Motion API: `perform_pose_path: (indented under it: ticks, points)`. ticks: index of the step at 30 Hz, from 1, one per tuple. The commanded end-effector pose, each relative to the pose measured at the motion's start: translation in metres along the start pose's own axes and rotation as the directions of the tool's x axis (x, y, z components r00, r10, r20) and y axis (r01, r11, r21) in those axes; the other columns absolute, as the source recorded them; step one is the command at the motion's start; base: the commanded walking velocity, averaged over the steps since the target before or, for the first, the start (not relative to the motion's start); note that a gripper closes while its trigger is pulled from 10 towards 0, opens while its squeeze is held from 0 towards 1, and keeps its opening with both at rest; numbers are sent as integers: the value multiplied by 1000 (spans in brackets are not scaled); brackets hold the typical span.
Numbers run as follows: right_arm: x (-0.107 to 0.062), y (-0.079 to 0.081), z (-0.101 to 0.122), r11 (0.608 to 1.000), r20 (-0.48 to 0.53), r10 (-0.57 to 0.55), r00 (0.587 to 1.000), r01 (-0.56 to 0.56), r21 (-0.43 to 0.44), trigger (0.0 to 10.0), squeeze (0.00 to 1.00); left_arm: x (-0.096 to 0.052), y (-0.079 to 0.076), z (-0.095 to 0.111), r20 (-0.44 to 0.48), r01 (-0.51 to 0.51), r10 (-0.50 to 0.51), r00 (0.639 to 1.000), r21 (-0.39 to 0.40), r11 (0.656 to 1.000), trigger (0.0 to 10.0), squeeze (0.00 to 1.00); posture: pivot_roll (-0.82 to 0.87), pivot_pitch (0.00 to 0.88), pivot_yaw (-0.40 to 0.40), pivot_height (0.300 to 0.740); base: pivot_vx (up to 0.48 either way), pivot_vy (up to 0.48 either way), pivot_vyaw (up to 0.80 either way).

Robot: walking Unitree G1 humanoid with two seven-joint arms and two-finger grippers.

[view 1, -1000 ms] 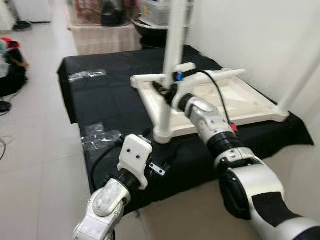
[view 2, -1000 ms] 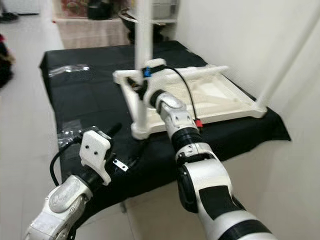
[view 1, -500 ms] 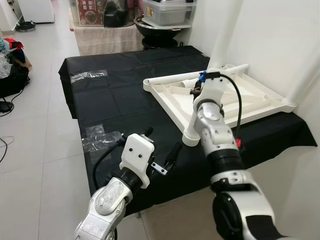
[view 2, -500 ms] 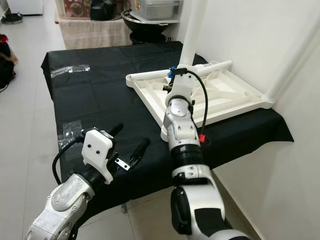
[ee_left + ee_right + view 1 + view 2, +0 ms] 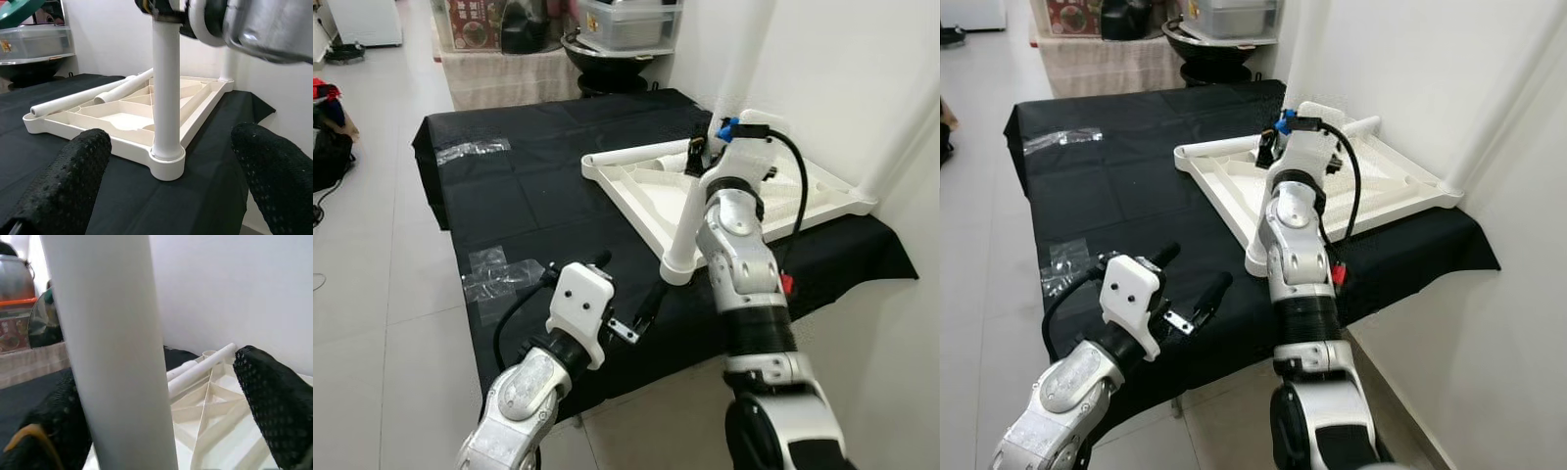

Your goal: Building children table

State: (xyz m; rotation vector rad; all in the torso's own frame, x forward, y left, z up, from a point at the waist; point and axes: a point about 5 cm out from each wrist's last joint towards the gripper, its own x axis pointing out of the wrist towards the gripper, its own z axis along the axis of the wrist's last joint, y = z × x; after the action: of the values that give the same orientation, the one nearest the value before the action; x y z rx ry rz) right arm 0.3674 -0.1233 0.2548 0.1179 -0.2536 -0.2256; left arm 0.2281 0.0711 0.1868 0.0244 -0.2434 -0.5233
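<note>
Right gripper point(image 5: 161, 396) open astride the upright leg point(image 5: 166, 88) socketed in the tabletop point(image 5: 646, 201) corner; left gripper point(image 5: 166, 161) open, facing it, farther.

White tabletop point(image 5: 646, 201) lying upside down on a black cloth point(image 5: 538, 196), toward the right. Right gripper point(image 5: 700, 157) raised above it; left gripper point(image 5: 626, 294) over the cloth's near edge, fingers parted. Strips of clear tape lie near left.
</note>
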Motion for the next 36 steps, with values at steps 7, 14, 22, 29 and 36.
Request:
perform_pose_path:
  ticks: [7, 14, 22, 29, 36]
  points:
    - [-31, -23, -26, 969, -58, 245, 968, -245, 5, 10000, 0, -1, 0, -5, -14, 8, -8, 1000, 0, 1000, 10000, 0, 1, 27, -80, 740, 0, 0, 0]
    - [-52, -47, -39, 927, -143, 373, 917, -375, 13, 10000, 0, -1, 1, -5, -14, 10, -10, 1000, 0, 1000, 10000, 0, -6, 28, -77, 740, 0, 0, 0]
    - [-102, -62, -65, 639, -399, 735, 548, -758, 134, 10000, 0, -4, 10, -8, -31, -35, 35, 999, 4, 999, 10000, 0, -7, 28, -76, 740, 0, 0, 0]
    - [-91, -25, -32, 450, -268, 877, 399, -878, 166, 10000, 0, -8, 29, -10, -45, -103, 105, 993, 36, 994, 10000, 0, 18, 26, -81, 740, 0, 0, 0]
    - [-48, 48, 7, 497, -117, 866, 486, -862, 97, 10000, 0, -13, 51, -4, -24, -201, 202, 979, 50, 978, 10000, 0, 30, 29, -91, 740, 0, 0, 0]
